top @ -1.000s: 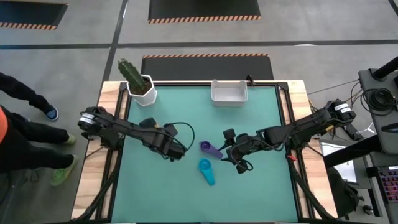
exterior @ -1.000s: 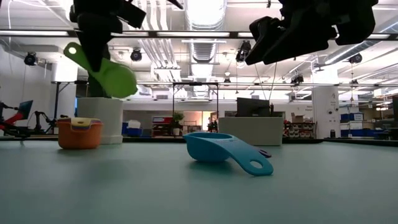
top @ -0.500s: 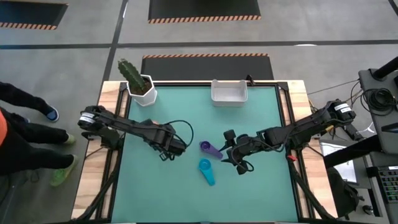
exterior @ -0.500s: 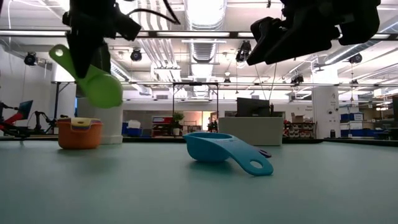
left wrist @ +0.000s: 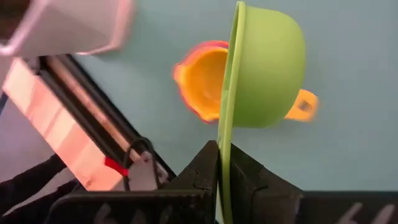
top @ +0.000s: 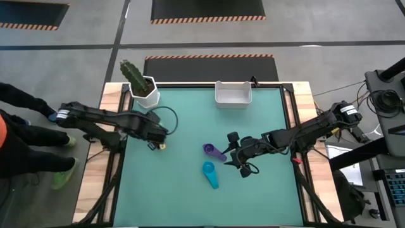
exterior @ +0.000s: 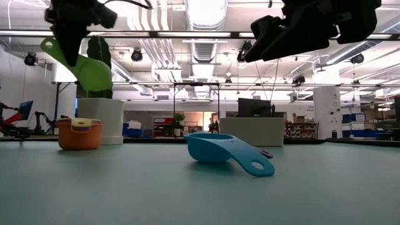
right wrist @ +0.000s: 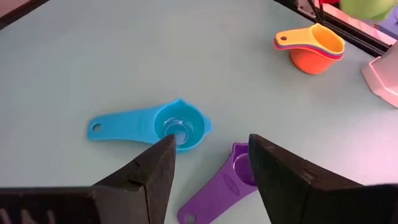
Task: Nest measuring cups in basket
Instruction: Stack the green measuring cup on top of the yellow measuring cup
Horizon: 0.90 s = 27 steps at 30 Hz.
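Teal matting covers the bench (top: 190, 183), with an open workshop visible beyond it in the low view. The basket (top: 233, 94) sits at the far edge, well apart from every cup, and a potted cactus (top: 140, 83) occupies the far left corner.

Left gripper (left wrist: 219, 163): jaws shut on the flat handle of the green cup (left wrist: 264, 74), carried in the air above the orange stack (right wrist: 313, 48), which holds smaller cups nested inside it near the bench's left side.

Right gripper (right wrist: 211, 168): jaws partly open and empty, hovering above the blue cup (right wrist: 163, 125) and the purple cup (right wrist: 231, 176), which lie near each other at mid-bench.

Handling, as judged: the cups look like light, rigid, smooth plastic. Grip the handle edge-on; the rounded bowl would likely slip. Lower each cup level to nest cleanly.
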Tool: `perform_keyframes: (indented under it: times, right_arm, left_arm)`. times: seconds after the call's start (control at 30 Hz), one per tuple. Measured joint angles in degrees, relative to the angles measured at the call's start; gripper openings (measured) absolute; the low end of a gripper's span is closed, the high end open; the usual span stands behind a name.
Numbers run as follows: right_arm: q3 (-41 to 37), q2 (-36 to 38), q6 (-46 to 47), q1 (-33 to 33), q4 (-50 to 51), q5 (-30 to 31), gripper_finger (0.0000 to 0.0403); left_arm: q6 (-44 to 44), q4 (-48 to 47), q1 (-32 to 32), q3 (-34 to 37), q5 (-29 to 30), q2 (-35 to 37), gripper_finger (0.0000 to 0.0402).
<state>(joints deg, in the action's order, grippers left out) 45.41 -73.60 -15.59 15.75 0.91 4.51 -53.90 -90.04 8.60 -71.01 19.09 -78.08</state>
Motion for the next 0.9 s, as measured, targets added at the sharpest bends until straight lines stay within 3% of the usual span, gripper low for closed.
perform_keyframes:
  times: [0.17, 0.33, 0.47, 0.67, 0.9]
  right_arm:
    - [0.0, 0.0, 0.0, 0.0, -0.4, 0.0, 0.0189]
    - [0.0, 0.0, 0.0, 0.0, -0.5, 0.0, 0.0189]
    - [0.0, 0.0, 0.0, 0.0, -0.9, 0.0, 0.0189]
    - [0.0, 0.0, -0.4, 0.0, -1.6, 0.0, 0.0189]
    - [0.0, 0.0, -0.4, 0.0, -1.7, 0.1, 0.0189]
  left_arm:
    - [-9.6, 0.0, 0.8, 6.2, 2.9, 4.5, 0.0]
    - [-14.4, 0.0, 2.8, 9.0, 6.0, 2.0, 0.0]
    - [-14.8, 0.0, 4.3, 8.1, 9.0, -3.1, 0.0]
    - [-11.1, 0.1, 5.0, 7.0, 8.9, -11.0, 0.0]
    - [-11.2, 0.0, 6.4, 7.0, 10.5, -14.4, 0.0]
